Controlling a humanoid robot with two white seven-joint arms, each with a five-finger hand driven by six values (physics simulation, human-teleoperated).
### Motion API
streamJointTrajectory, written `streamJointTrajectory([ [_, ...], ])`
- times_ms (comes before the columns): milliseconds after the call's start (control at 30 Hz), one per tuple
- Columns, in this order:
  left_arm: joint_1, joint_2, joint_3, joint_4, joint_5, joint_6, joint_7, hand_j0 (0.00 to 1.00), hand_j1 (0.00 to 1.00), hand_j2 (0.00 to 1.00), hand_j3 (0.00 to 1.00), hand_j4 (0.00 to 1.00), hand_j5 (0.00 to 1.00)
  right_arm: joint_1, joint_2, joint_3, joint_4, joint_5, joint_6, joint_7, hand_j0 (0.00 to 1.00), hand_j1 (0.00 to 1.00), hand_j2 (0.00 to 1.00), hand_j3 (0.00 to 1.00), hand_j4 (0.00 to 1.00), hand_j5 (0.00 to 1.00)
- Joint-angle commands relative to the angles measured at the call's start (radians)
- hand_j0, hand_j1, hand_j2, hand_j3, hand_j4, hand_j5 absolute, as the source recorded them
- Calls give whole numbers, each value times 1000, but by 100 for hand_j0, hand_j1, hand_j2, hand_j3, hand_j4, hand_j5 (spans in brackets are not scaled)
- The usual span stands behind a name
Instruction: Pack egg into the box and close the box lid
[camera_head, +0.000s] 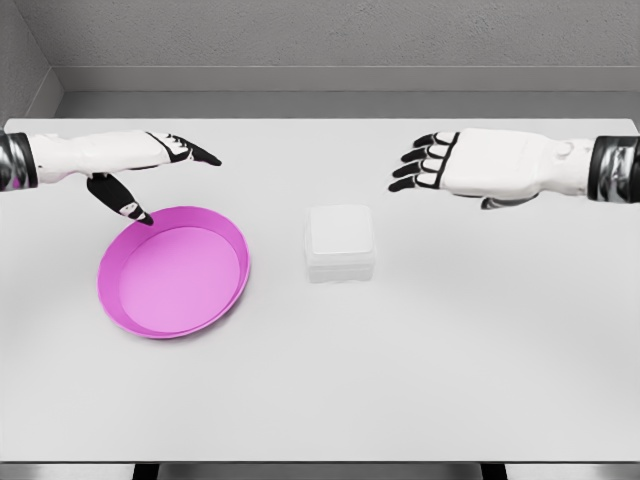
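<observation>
Both my hands hover empty with fingers loosely spread: left hand (150, 165) at upper left over the pink bowl (232, 290), right hand (450, 165) at upper right. Centre frame sits the white box (340, 243), lid down; it looks light and rigid, best gripped by its sides. No egg shows.

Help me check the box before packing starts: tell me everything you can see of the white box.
The white box is small, squarish with rounded corners, and looks like matte plastic. Its lid appears shut, a faint seam running round below the top. It sits upright and square on the table, right of the pink plate with a clear gap. Neither hand touches it.
</observation>
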Motion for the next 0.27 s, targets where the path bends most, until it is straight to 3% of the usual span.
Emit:
streamJointTrajectory([
  [0,0,0,1,30,6,3,0,100,100,100,100,100,100,6,-5,-9,28,-11,3,0,100,100,100,100,100,100],
  [100,2,-14,-2,43,6,3,0,100,100,100,100,100,100,44,-6,-72,148,-11,3,0,100,100,100,100,100,100],
  [233,2,-14,-1,45,6,3,0,100,100,100,100,100,100,63,-23,-102,164,-25,3,0,100,100,100,100,100,100],
])
